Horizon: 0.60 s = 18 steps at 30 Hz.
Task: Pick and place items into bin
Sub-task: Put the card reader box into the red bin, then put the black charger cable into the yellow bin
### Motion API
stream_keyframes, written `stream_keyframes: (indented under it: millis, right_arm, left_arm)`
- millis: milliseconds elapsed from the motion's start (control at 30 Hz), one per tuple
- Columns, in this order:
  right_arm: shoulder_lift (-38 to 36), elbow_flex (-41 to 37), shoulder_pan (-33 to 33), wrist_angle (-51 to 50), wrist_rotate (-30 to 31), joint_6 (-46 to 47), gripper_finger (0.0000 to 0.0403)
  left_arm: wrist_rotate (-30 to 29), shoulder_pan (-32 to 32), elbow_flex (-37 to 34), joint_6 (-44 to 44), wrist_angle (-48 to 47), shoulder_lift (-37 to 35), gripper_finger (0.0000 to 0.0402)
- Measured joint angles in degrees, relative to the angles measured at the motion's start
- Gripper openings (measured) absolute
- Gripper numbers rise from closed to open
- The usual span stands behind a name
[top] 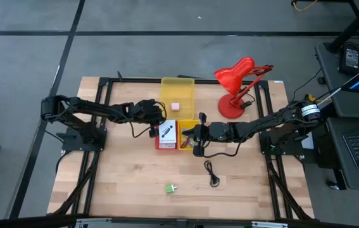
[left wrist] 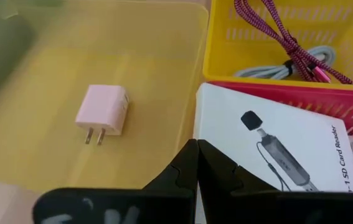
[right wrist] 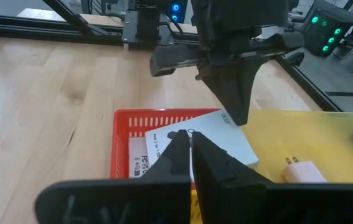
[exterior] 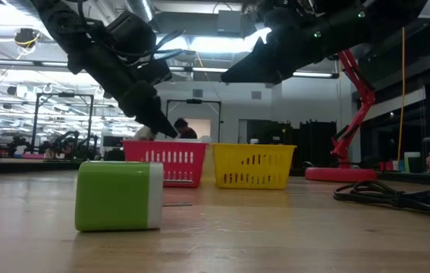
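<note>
Observe the left arm: it reaches from its base at the table's left edge toward the centre, nearly horizontal, with the left gripper (top: 157, 124) poised over the rear left corner of the red basket (top: 166, 144). In the left wrist view its fingers (left wrist: 182, 171) are pressed together with nothing between them; they hover just above a white printed packet (left wrist: 288, 146) that lies in the red basket. You cannot tell whether the tips touch the packet.

Observe the right arm: it reaches from the table's right edge toward the centre, low and elongated. The right gripper (top: 194, 134) sits over the yellow basket (top: 188, 134), which stands touching the red basket on its right. In the right wrist view its fingers (right wrist: 175, 158) are likewise clenched on nothing, pointing toward the left gripper across the red basket.

Locate the task items as follows:
- The pink cube (left wrist: 103, 112), a small plug-in adapter with two prongs, lies in the translucent yellow bin (top: 177, 95) behind the baskets.
- The green block (top: 170, 188) lies on the table (top: 122, 177) near its front edge, well apart from both grippers.
- The black cable (top: 212, 174) lies on the table in front of the right gripper.
- A braided cable (left wrist: 276, 40) lies in the yellow basket.

The red desk lamp (top: 237, 85) stands at the rear right of the table.
</note>
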Motion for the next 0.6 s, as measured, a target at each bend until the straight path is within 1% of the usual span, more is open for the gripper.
stream_keyframes:
  millis: [100,200,267,333,500,600]
  right_arm:
    - [0.0,0.0,0.0,0.0,0.0,0.0,0.0]
    - [0.0,0.0,0.0,0.0,0.0,0.0,0.0]
    - [0.0,0.02,0.0,0.0,0.0,0.0,0.0]
    - [0.0,0.02,0.0,0.0,-0.02,0.0,0.0]
    - [0.0,0.02,0.0,0.0,-0.02,0.0,0.0]
    - [0.01,0.02,0.0,0.0,-0.02,0.0,0.0]
  left_arm:
    - [-0.78,0.0,0.0,0.02,0.06,0.0,0.0002]
    - [-3.65,0.02,0.0,0.02,0.09,0.0,0.0002]
    - [-3.81,0.02,0.0,0.32,0.08,0.0,0.0002]
    - [-2.43,-0.02,0.0,0.55,0.0,0.0,0.0002]
    - [4.47,-0.17,0.0,0.56,-1.95,0.0,0.0002]
    - [5.56,-0.17,0.0,0.5,-4.16,0.0,0.0002]
